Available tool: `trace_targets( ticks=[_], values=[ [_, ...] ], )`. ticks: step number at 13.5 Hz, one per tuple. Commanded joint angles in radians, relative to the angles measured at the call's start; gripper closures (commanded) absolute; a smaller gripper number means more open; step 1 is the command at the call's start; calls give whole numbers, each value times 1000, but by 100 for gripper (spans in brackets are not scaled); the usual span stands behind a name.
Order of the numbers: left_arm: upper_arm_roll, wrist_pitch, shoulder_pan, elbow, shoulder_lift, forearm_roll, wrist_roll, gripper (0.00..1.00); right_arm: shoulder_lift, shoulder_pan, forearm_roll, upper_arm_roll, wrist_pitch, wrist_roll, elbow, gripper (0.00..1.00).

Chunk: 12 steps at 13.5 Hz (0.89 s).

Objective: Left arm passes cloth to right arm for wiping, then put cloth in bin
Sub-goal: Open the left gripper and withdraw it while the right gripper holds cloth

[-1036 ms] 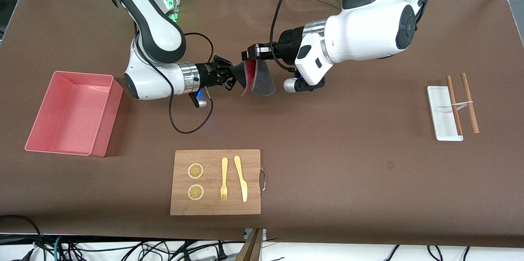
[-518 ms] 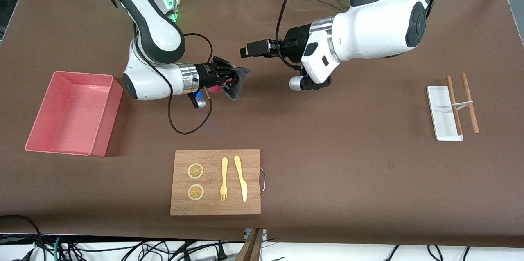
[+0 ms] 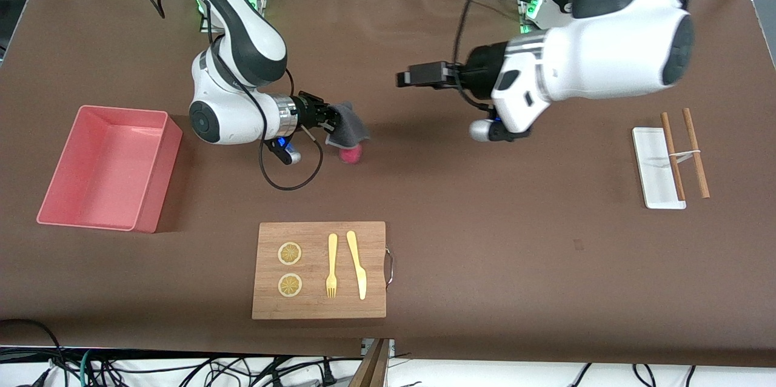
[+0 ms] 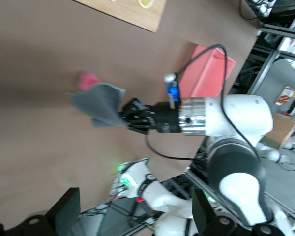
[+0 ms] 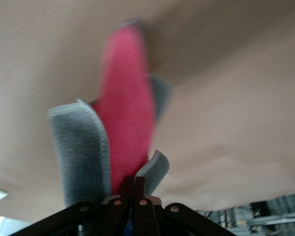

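Left gripper (image 3: 405,79) withdrawn, open; right gripper (image 3: 330,121) clamps cloth (image 3: 347,130).

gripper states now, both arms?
Left gripper: open, empty, up over the bare table.
Right gripper: shut on the soft dark grey cloth with a pink reverse face, low over the table.

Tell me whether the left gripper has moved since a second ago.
Yes. The left gripper, open and empty, has drawn back from the cloth toward the white tray at its own end of the table.
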Motion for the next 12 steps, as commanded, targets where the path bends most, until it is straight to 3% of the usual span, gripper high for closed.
trace_targets(
  ticks=[1,6,12],
  values=[
    [0,-79,46,-8,-49,135,47,0,9,4,-103,2,-12,-29,-5,100],
    [1,-209,83,-8,-97,494,188,0,46,27,-183,2,10,-34,-8,100],
    [4,-269,192,-11,-126,670,288,0,81,74,-170,2,128,-14,1,100]
  ],
)
